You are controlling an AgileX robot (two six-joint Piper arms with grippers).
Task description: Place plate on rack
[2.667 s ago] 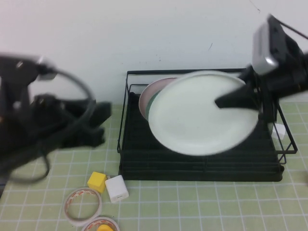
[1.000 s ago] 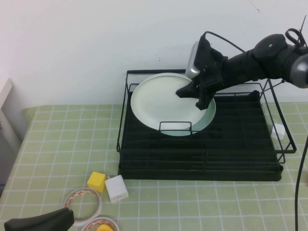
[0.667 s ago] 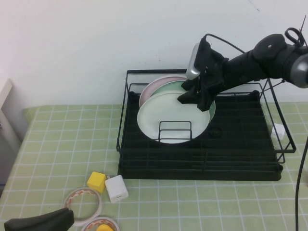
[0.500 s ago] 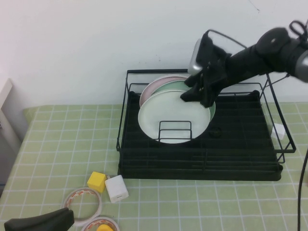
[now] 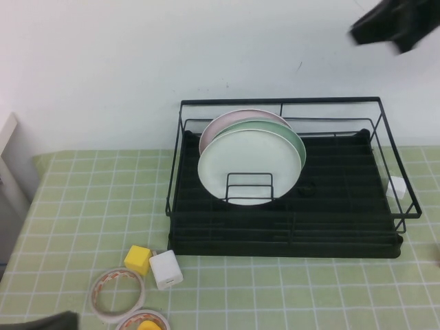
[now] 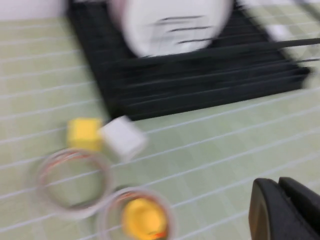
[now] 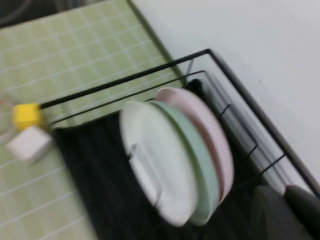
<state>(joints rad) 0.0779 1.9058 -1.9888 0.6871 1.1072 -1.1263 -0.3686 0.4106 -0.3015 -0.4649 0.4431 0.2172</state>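
My left claw [image 6: 285, 210] sits low at the near left corner of the desk [image 5: 82, 206], only a dark sliver of it in the high view; from my wrist I see its two dark fingers side by side with almost no gap, so it looks closed and holds nothing. Just beside it on the green checked mat lie two rolls of tape [image 5: 118, 294], the nearer one with a yellow piece inside it, and behind them a yellow cube [image 5: 138, 260] touching a white block [image 5: 167, 269].

Further right stands the rack [image 5: 385, 240], black wire over a black tray. In its left part three plates stand on edge, leaning back one behind another: the plate [image 5: 249, 165], white, is at the front, resting against a low wire divider loop; the mint green plate [image 5: 292, 137] is right behind it, and the pale pink plate [image 5: 220, 127] is at the back. Nothing grips the white one.

My right claw [image 5: 395, 24] is up high at the far right, well apart from the rack, a dark blur; I cannot tell whether it is open or closed.
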